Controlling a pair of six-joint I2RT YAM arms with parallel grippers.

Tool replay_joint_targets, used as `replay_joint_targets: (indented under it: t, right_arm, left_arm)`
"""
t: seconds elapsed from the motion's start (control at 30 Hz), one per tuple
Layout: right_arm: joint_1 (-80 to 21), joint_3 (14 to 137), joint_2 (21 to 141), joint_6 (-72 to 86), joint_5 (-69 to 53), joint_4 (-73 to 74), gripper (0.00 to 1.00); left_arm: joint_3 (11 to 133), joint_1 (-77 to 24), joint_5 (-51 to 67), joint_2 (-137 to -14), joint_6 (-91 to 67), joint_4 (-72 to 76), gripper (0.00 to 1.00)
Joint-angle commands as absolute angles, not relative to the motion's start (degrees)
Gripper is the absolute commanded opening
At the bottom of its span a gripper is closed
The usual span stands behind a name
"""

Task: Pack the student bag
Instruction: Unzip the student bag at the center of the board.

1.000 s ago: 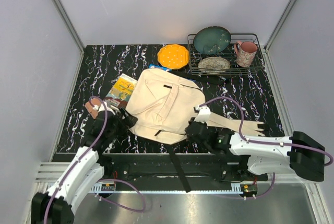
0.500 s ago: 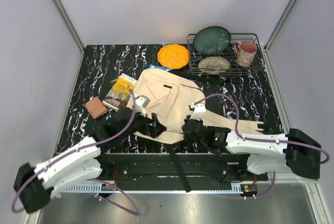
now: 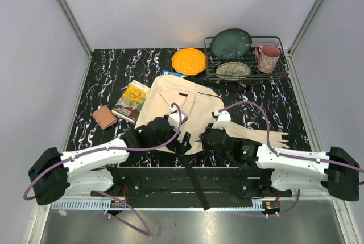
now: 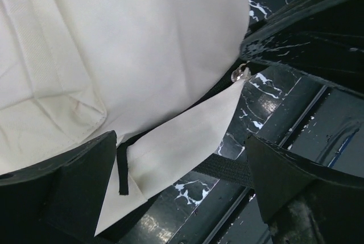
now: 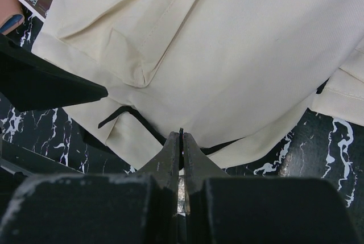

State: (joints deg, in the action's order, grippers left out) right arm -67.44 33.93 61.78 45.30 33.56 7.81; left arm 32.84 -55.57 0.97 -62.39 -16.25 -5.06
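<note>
The student bag [image 3: 182, 110] is a large cream backpack lying flat mid-table. It fills the left wrist view [image 4: 142, 39] and the right wrist view [image 5: 239, 45]. My left gripper [image 3: 185, 140] is open at the bag's near edge, its jaws wide apart around a cream flap and a black strap [image 4: 179, 181], gripping nothing. My right gripper [image 3: 206, 137] sits just right of it, also at the near edge. It is shut [image 5: 181, 139] on a thin black piece at the bag's seam, which looks like a zipper pull.
A yellow book [image 3: 132, 100] and a small brown notebook [image 3: 104, 117] lie left of the bag. A blue item [image 3: 170, 74] pokes out behind it. An orange plate [image 3: 189, 61] and a wire dish rack [image 3: 278, 42] with a teal plate, a bowl and a pink mug stand at the back.
My left arm swung right from beside the brown notebook to the bag's near edge, next to the right gripper. My right gripper shifted only slightly and stayed shut.
</note>
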Motion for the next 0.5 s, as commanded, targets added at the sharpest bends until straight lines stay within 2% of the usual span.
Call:
replay_joint_targets:
  t: [0.0,0.3,0.47]
  right_arm:
    - [-67.2,35.2,60.3,46.1,35.8,7.9,0.0]
    - [-67.1,36.3,61.1,46.2,35.8,8.3,0.0]
    - [-67.1,36.5,60.6,46.7,36.1,8.3,0.0]
  left_arm:
    - [37.0,-57.9,3.2,-65.2,-13.5,1.5,0.99]
    - [37.4,-62.1,4.8,-71.4,-14.9,5.3,0.98]
    - [35.3,-62.8,3.2,-73.5,-16.7,8.9,0.91]
